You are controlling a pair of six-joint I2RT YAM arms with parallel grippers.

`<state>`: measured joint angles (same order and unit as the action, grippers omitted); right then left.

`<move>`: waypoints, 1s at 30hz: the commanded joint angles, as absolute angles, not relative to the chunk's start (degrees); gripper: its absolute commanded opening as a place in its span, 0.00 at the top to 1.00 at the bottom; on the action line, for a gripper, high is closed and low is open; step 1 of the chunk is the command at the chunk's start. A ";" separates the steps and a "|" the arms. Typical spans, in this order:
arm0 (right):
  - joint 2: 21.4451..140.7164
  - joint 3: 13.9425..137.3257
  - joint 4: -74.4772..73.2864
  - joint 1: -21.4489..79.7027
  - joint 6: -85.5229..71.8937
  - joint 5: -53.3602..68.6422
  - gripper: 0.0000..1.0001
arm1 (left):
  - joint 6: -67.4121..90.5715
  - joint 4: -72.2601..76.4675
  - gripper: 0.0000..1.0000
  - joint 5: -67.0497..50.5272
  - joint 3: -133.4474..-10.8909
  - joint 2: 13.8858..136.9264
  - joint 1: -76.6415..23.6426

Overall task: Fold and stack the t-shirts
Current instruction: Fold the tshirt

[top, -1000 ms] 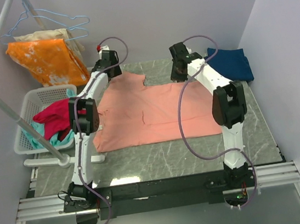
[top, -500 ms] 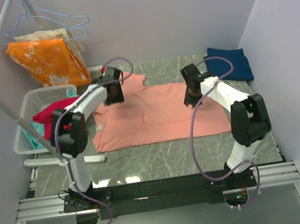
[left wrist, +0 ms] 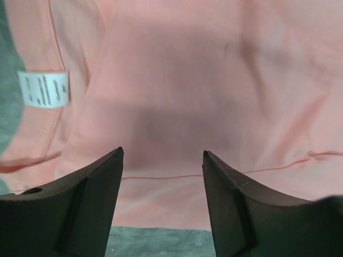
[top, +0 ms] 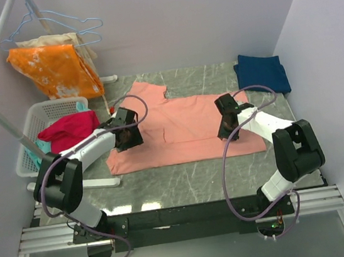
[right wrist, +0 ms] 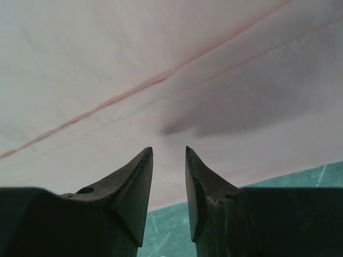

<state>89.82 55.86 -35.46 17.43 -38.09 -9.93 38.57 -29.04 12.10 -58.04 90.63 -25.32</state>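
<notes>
From above, the salmon-pink cotton short-sleeved t-shirt point(top: 177, 118) lies spread flat mid-way across the grey-green marbled table point(top: 185, 177). The dark navy blue t-shirt point(top: 262, 73) sits folded at the far right corner, well apart from it, while the left gripper point(top: 126, 139) and right gripper point(top: 228, 129) hang low over the pink shirt's left and right parts. The left wrist view shows the left gripper's jaws wide apart with nothing between them, over pink cloth near its hem, with a white sewn label point(left wrist: 44, 88) to the left. The right wrist view shows the right gripper's jaws a narrow gap apart, gripping nothing, over the shirt's edge beside bare table.
</notes>
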 commanded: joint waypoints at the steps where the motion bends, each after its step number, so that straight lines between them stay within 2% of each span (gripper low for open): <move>1: 88.33 52.21 -28.40 17.05 -39.73 -10.29 0.62 | 42.09 -20.84 0.31 11.07 -53.53 90.35 -26.10; 5: 89.99 51.33 -25.93 17.14 -38.94 -10.19 0.62 | 43.24 -19.95 0.23 12.13 -54.14 93.60 -26.89; 11: 92.02 50.89 -28.38 17.05 -39.64 -11.60 0.62 | 44.29 -23.64 0.22 12.65 -55.99 99.14 -28.82; 30: 88.77 45.44 -37.44 12.75 -39.82 -11.60 0.63 | 51.15 -36.38 0.21 16.52 -52.38 92.37 -36.56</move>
